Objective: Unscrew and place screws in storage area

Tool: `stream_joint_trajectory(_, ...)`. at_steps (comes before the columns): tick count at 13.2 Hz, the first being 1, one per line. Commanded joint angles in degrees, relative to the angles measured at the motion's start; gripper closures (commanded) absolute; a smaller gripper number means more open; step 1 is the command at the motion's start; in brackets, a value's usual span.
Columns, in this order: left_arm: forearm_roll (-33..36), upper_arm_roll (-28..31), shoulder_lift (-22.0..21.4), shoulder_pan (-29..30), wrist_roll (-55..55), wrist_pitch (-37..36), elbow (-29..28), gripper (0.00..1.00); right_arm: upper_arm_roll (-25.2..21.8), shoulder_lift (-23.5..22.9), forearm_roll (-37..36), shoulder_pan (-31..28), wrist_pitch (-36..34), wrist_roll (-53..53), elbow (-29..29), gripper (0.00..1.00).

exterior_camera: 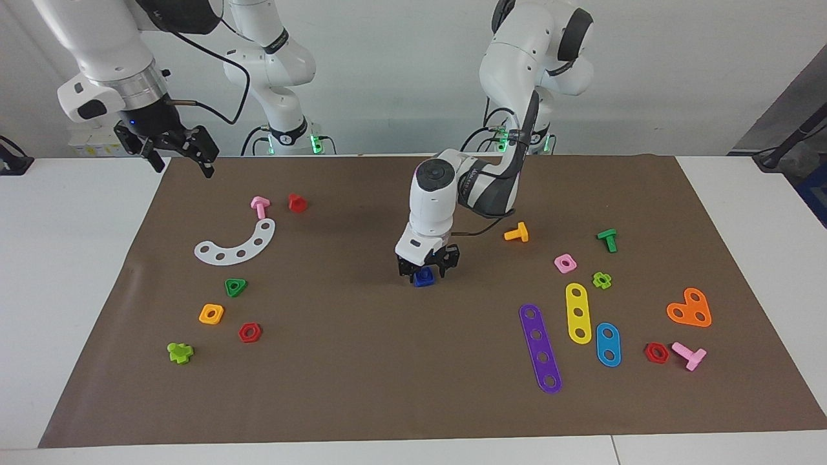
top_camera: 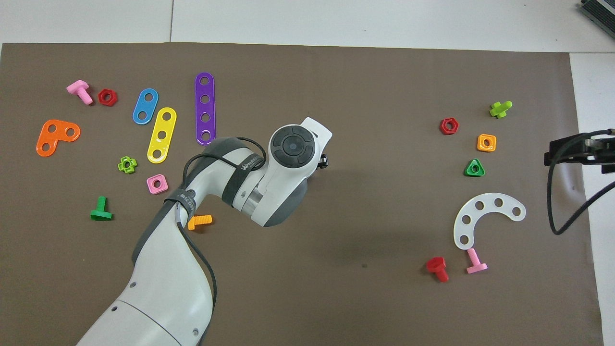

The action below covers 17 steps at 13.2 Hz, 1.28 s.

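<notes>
A small blue screw (exterior_camera: 424, 277) sits on the brown mat near the middle. My left gripper (exterior_camera: 426, 268) is down on the mat around it. In the overhead view the left arm's wrist (top_camera: 292, 146) hides the screw. The storage area (exterior_camera: 223, 301) is a bare patch of mat toward the right arm's end, marked by a green triangle (exterior_camera: 236, 287), an orange square nut (exterior_camera: 211, 314) and a red hex nut (exterior_camera: 249, 332); it also shows in the overhead view (top_camera: 463, 144). My right gripper (exterior_camera: 179, 154) waits open and empty, raised over the mat's side edge.
A white curved strip (exterior_camera: 238, 245), a pink bolt (exterior_camera: 260, 206) and a red bolt (exterior_camera: 296, 203) lie nearer to the robots than the storage area. Toward the left arm's end lie an orange bolt (exterior_camera: 517, 232), purple (exterior_camera: 540, 348), yellow (exterior_camera: 578, 312) and blue (exterior_camera: 608, 344) strips.
</notes>
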State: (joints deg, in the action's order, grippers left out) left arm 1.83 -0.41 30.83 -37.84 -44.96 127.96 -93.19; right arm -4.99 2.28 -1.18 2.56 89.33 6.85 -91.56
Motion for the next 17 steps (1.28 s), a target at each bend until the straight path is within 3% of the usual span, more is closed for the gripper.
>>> stream_joint_trajectory(1, 1.3, 0.8, 0.5, -0.7, -0.7, 0.7, 0.3, 0.23, 0.0, 1.1, 0.2, -0.1, -0.4, -0.8, -1.1, 0.00)
stream_joint_trajectory(17, 1.4, 0.7, 0.5, -0.5, -0.3, 1.3, -0.4, 0.41, 0.0, 1.1, 0.2, -0.1, -0.4, -0.8, -1.0, 0.00)
